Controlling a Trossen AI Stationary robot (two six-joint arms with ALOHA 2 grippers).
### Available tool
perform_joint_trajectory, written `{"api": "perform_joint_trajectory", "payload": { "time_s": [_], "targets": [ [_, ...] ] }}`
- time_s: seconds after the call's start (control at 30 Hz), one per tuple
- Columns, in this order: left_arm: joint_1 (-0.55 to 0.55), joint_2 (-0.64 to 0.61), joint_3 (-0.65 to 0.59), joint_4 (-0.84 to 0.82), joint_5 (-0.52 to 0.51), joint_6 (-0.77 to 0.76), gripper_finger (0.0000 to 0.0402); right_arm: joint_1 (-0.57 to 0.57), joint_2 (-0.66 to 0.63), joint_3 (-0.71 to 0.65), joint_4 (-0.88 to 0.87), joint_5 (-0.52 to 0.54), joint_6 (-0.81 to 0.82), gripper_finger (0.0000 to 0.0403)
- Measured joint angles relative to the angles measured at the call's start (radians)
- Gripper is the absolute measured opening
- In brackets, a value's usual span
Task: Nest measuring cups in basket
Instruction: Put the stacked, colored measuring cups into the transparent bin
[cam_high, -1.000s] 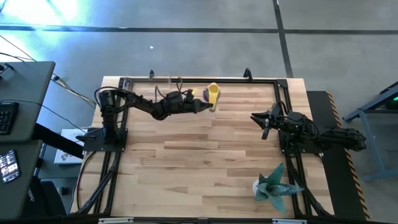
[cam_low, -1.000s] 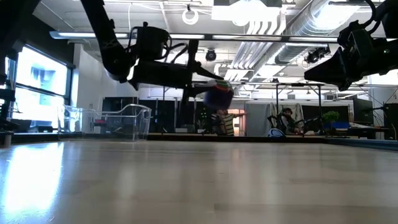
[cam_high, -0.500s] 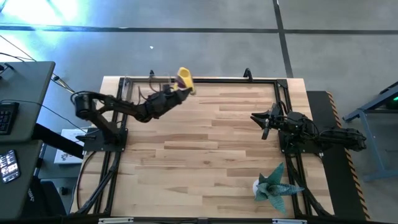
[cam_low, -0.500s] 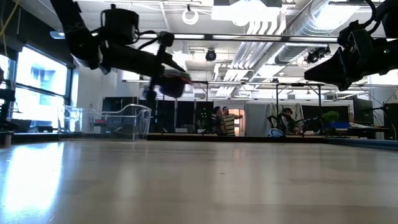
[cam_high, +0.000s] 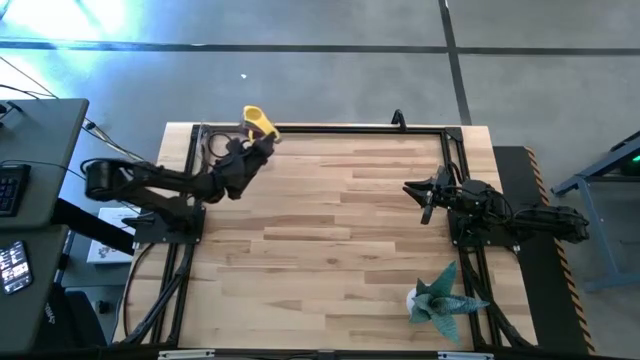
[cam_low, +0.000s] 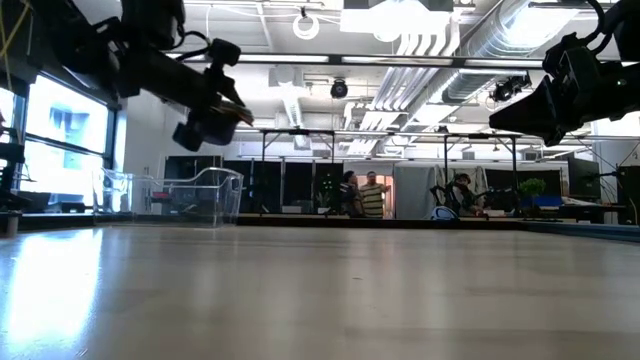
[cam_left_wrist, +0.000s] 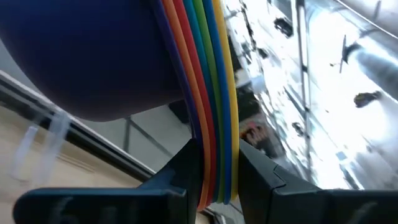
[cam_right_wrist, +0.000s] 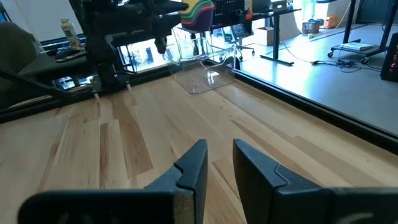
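Above the table's far-left corner, over the basket (cam_right_wrist: 205, 71), the nested measuring cups (cam_left_wrist: 124, 56) are held by their stacked handles in the left gripper (cam_high: 258, 135), clamped shut on them. The right gripper (cam_right_wrist: 217, 165) is parked at the right edge, fingers slightly parted, empty.

a pale wooden plank table (cam_high: 330, 220) carries the clear basket (cam_low: 190, 195) at its far left corner and a teal spiky plant figure (cam_high: 440, 300) near the right front.

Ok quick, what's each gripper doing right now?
Left gripper: shut on the nested measuring cups, above the basket.
Right gripper: open, empty.
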Motion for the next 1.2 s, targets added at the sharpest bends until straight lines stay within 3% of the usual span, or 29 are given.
{"api": "perform_joint_trajectory", "payload": {
  "time_s": [0.27, 0.57, 0.8, 1.2],
  "targets": [
    [-0.042, -0.142, 0.0, -0.289, -0.134, -0.093, 0.0068, 0.0, 0.0, 0.0, 0.0, 0.0, -0.002, 0.0069],
    [0.023, -0.267, 0.0, -0.607, -0.103, -0.256, 0.0068, 0.0, 0.0, 0.0, 0.0, 0.0, 0.0, 0.0069],
    [0.075, -0.273, 0.0, -0.62, -0.079, -0.28, 0.0068, 0.0, 0.0, 0.0, 0.0, 0.0, -0.002, 0.0069],
    [0.05, -0.189, 0.002, -0.676, -0.076, -0.567, 0.0068, 0.0, 0.0, 0.0, 0.0, 0.0, -0.002, 0.0069]
  ]
}}
